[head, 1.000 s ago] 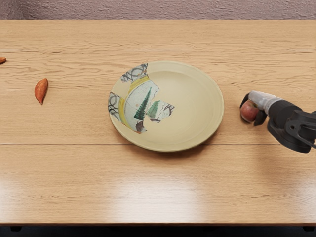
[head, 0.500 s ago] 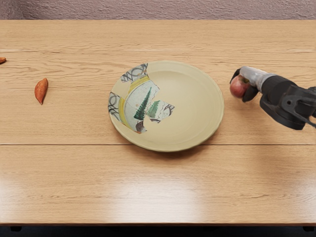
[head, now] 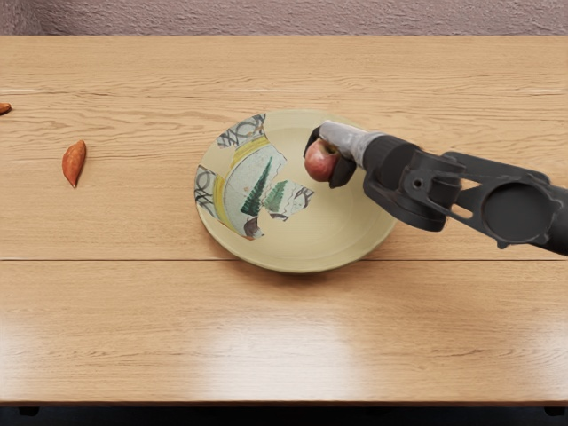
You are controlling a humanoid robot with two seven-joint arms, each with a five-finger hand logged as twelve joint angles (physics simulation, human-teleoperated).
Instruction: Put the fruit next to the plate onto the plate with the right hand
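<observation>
Head view. The right hand (head: 340, 149), its dark arm entering from the right edge, has its fingers curled around the small round red fruit (head: 318, 163). The fruit sits over the upper middle of the round cream plate with a painted pattern (head: 355, 226), at frame centre on the light wooden table (head: 284, 328). An orange wedge-shaped piece (head: 74, 162) lies at far left.

A light wooden table (head: 284, 337) runs the full width of the view, with long board seams running from left to right; a cream plate (head: 293, 257) lies near its middle, slightly toward the far edge, painted on its left part with a green tree; an orange wedge (head: 74, 163) lies near the left edge; a smaller orange scrap (head: 4, 108) sits at that edge, farther back.
</observation>
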